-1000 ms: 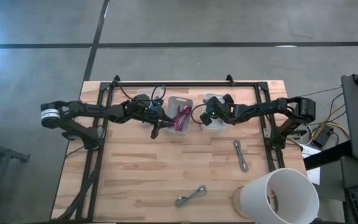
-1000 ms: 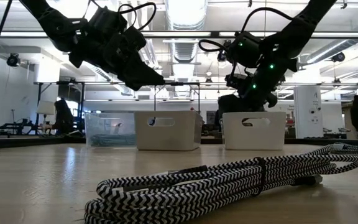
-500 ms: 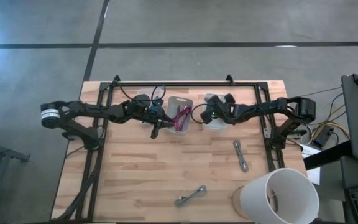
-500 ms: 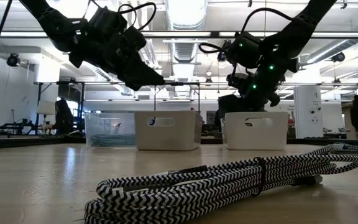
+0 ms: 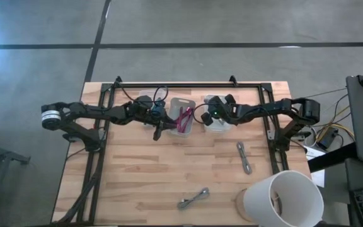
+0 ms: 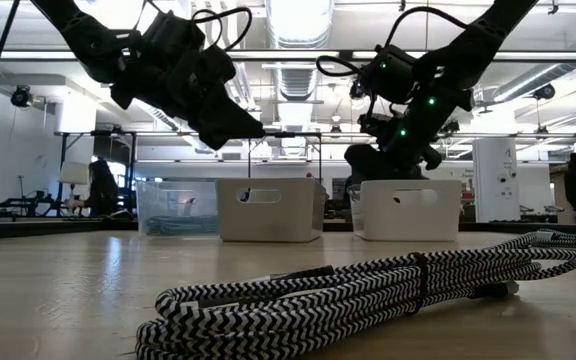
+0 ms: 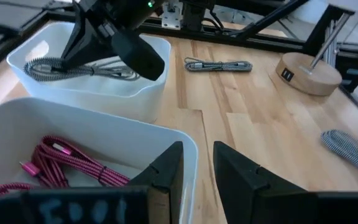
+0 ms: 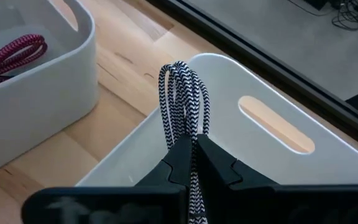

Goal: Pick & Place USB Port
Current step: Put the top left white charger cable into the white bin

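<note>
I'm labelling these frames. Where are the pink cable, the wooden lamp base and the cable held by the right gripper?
pink cable (image 7: 61, 165): left wrist view, coil's middle.
wooden lamp base (image 7: 309, 70): left wrist view, top face.
black-and-white cable (image 8: 182, 99): right wrist view, looped end.

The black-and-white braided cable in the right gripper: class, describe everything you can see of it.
The black-and-white braided cable has a woven zigzag sheath and is folded into a bundle of several loops. The right gripper is shut on it, pinching the strands so the looped end juts past the fingertips. It hangs over the white bin, which has a slot handle; no plug end shows.

Overhead, table-level and 2 wrist views share the white bins (image 5: 183, 115).
</note>
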